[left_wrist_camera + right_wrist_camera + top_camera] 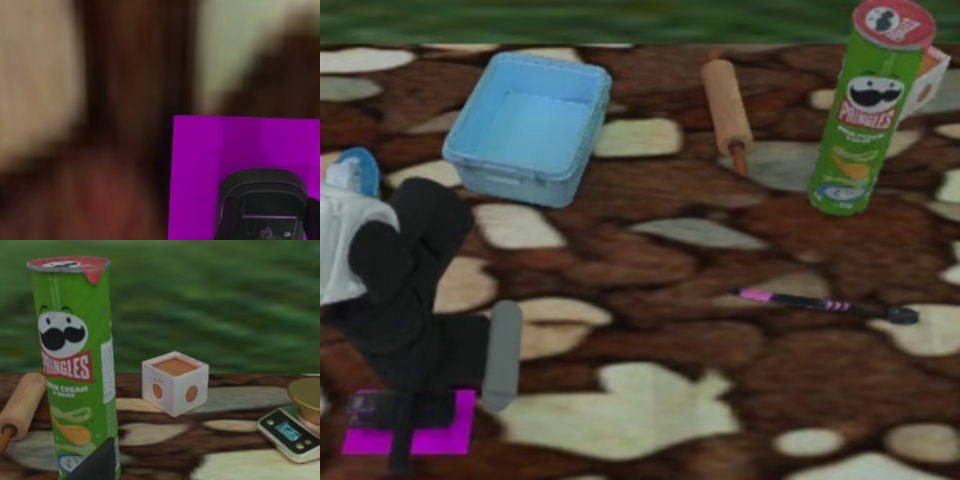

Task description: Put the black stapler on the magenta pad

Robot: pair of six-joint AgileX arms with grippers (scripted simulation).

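The magenta pad [445, 432] lies at the table's front left corner. My left gripper [405, 425] hangs right over it and covers most of it in the top view. In the left wrist view the black stapler [262, 200] rests on the magenta pad [200, 165], near the pad's corner and close under the camera, with magenta showing on both sides of it. Only its rounded dark end shows. My right arm is out of the top view; a dark corner of my right gripper [102, 462] shows in front of the can.
A light blue tub [530, 125] stands at the back left, with a wooden rolling pin [727, 100] and a green Pringles can [870, 110] to its right. A black pen with pink marks [825, 303] lies at the right. A white cube [174, 382] and a small scale [292, 432] sit behind.
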